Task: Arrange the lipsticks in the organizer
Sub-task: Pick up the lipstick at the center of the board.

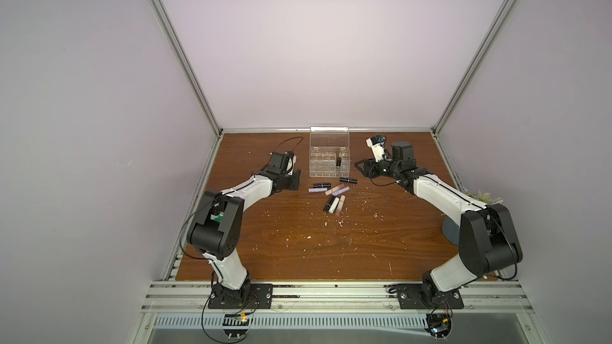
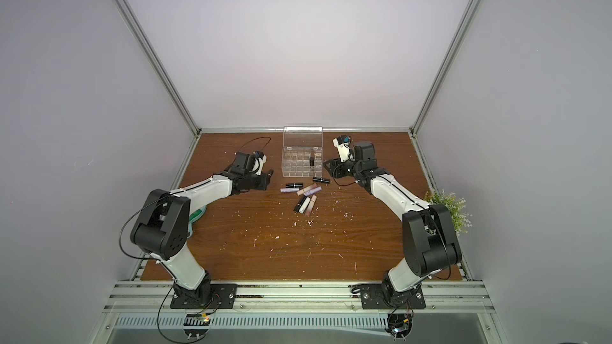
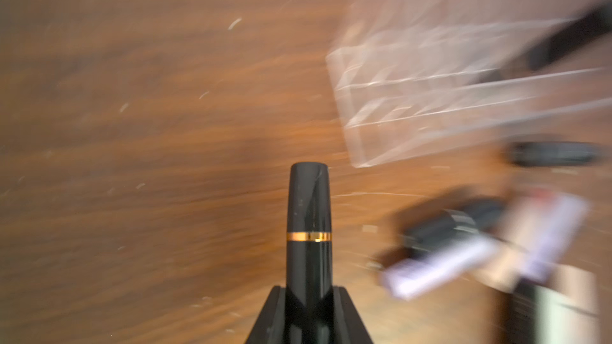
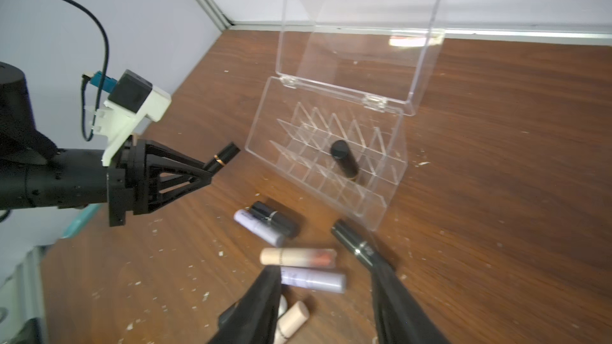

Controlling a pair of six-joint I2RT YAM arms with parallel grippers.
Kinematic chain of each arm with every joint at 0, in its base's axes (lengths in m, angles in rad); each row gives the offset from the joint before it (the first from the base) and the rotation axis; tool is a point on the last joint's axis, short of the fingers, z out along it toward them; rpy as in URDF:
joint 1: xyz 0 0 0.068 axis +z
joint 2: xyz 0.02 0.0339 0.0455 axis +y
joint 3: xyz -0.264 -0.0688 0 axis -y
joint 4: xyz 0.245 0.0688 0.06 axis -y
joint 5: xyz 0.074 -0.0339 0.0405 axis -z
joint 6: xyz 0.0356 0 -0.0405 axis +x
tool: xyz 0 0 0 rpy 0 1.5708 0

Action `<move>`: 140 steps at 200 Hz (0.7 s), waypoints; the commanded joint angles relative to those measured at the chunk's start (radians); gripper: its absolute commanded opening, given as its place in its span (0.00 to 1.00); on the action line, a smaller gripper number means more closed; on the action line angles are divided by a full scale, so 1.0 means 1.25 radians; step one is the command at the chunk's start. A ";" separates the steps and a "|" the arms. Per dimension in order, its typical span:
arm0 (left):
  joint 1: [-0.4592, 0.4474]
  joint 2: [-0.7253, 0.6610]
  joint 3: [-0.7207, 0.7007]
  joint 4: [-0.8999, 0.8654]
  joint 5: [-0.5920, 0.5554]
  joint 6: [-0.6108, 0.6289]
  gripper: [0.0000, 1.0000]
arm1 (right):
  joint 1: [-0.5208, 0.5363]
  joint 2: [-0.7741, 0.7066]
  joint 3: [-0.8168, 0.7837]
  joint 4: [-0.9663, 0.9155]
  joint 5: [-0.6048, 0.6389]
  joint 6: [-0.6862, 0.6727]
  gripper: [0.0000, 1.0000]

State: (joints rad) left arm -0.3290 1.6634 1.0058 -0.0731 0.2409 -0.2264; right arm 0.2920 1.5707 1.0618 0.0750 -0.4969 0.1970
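The left gripper (image 4: 212,169) pinches a glossy black gold-banded lipstick tube (image 3: 309,213) near the clear acrylic organizer (image 4: 394,173), where 1 black lipstick (image 4: 344,158) stands in a cell. The right gripper (image 4: 323,276), half-open and empty, hangs over loose lipsticks (image 1: 331,196).

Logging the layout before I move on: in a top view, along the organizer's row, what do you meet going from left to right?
left gripper, shut on the gold-banded black lipstick → organizer, lid up, with the standing black lipstick in a cell → right gripper, open. Loose lipsticks nearer the camera overlap these and are left out.
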 commanded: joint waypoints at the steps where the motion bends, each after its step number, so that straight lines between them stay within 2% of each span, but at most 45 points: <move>1: -0.018 -0.092 -0.051 0.145 0.216 0.011 0.24 | -0.001 -0.027 0.040 0.091 -0.253 0.068 0.60; 8: -0.018 -0.113 -0.069 0.181 0.266 -0.001 0.24 | 0.002 -0.019 0.045 0.116 -0.316 0.088 0.70; 18: -0.020 -0.138 -0.092 0.236 0.338 -0.022 0.24 | 0.004 -0.006 0.048 0.155 -0.388 0.119 0.78; 42: -0.021 -0.175 -0.145 0.377 0.454 -0.101 0.24 | 0.010 0.008 0.039 0.256 -0.485 0.191 0.87; 81: -0.031 -0.187 -0.194 0.549 0.542 -0.198 0.24 | 0.065 0.042 0.070 0.273 -0.522 0.203 0.82; 102: -0.037 -0.188 -0.191 0.564 0.562 -0.213 0.25 | 0.084 0.059 0.090 0.261 -0.518 0.197 0.80; 122: -0.044 -0.199 -0.189 0.568 0.568 -0.217 0.27 | 0.087 0.074 0.100 0.271 -0.511 0.214 0.72; 140: -0.048 -0.207 -0.185 0.568 0.572 -0.220 0.27 | 0.091 0.083 0.103 0.291 -0.514 0.233 0.70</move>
State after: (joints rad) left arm -0.3729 1.4361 0.7605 0.5716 0.9035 -0.4728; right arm 0.4065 1.6718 1.1477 0.3721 -1.1069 0.4450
